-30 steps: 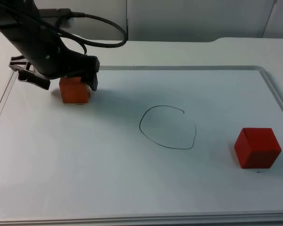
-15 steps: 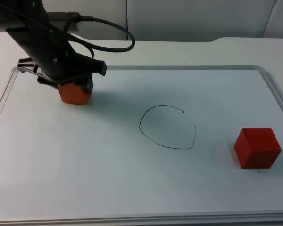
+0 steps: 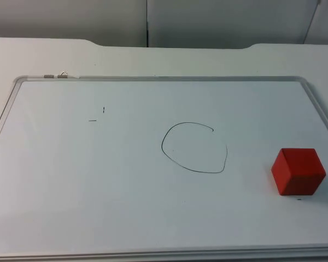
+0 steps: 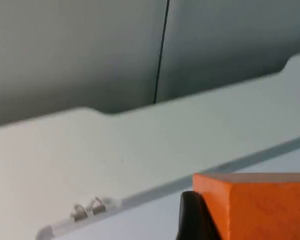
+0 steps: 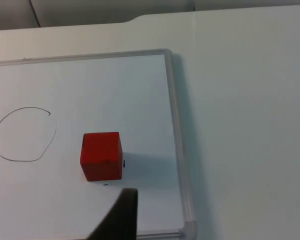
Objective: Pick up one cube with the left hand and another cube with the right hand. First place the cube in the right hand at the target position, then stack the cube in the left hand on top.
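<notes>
The left gripper's fingertip (image 4: 194,216) is matte black with a rounded top and smooth sides (no screws or markings visible on it). The right gripper's fingertip (image 5: 121,216) is black too, a narrow tapering blade with a slightly glossy edge.

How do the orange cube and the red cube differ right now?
The orange cube sits against the left gripper's black fingertip, above the whiteboard; the red cube rests on the whiteboard, right of the drawn circle, ungripped, with the right gripper's fingertip short of it. Colours differ: orange versus deep red. Both look like plain cubes.
</notes>
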{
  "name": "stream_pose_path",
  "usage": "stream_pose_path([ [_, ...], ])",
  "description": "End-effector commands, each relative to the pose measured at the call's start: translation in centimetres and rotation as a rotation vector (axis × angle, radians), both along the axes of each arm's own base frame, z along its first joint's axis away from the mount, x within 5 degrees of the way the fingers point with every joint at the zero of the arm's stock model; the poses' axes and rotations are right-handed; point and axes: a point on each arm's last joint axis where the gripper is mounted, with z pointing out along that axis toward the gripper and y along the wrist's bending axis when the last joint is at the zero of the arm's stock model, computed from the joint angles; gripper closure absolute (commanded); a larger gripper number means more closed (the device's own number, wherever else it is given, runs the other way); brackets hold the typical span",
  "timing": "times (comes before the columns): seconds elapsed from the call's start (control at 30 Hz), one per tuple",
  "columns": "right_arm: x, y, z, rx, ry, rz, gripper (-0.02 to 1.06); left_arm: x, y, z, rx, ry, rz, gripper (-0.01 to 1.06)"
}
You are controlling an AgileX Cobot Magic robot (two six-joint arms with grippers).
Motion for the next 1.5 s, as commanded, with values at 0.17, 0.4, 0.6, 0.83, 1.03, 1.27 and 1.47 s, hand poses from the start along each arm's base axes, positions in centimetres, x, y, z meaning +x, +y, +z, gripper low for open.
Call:
stream_pose_path([
  [0.17, 0.1, 0.0, -0.1, -0.004, -0.005, -0.008, 0.0, -10.3, 3.2, 9.4, 0.017, -0.22, 0.005, 1.05],
  [0.4, 0.1, 0.0, -0.1, -0.004, -0.005, -0.008, 0.0, -20.0, 6.6, 12.9, 0.064, -0.297, 0.033, 1.05],
  [0.6, 0.1, 0.0, -0.1, -0.004, -0.005, -0.008, 0.0, -24.5, 7.9, 11.0, 0.057, -0.326, 0.034, 1.05],
  [0.83, 0.1, 0.0, -0.1, -0.004, -0.005, -0.008, 0.0, -27.8, 8.9, 6.2, 0.059, -0.29, 0.036, 1.05],
  [1.03, 0.1, 0.0, -0.1, -0.004, -0.005, -0.008, 0.0, -29.9, 9.5, 1.6, 0.053, -0.255, 0.047, 1.05],
  [1.27, 0.1, 0.0, -0.1, -0.004, -0.005, -0.008, 0.0, -31.9, 10.1, -2.4, 0.051, -0.262, 0.049, 1.05],
  [1.47, 0.1, 0.0, -0.1, -0.004, -0.005, -0.008, 0.0, -32.5, 10.3, -5.1, 0.051, -0.267, 0.053, 1.05],
])
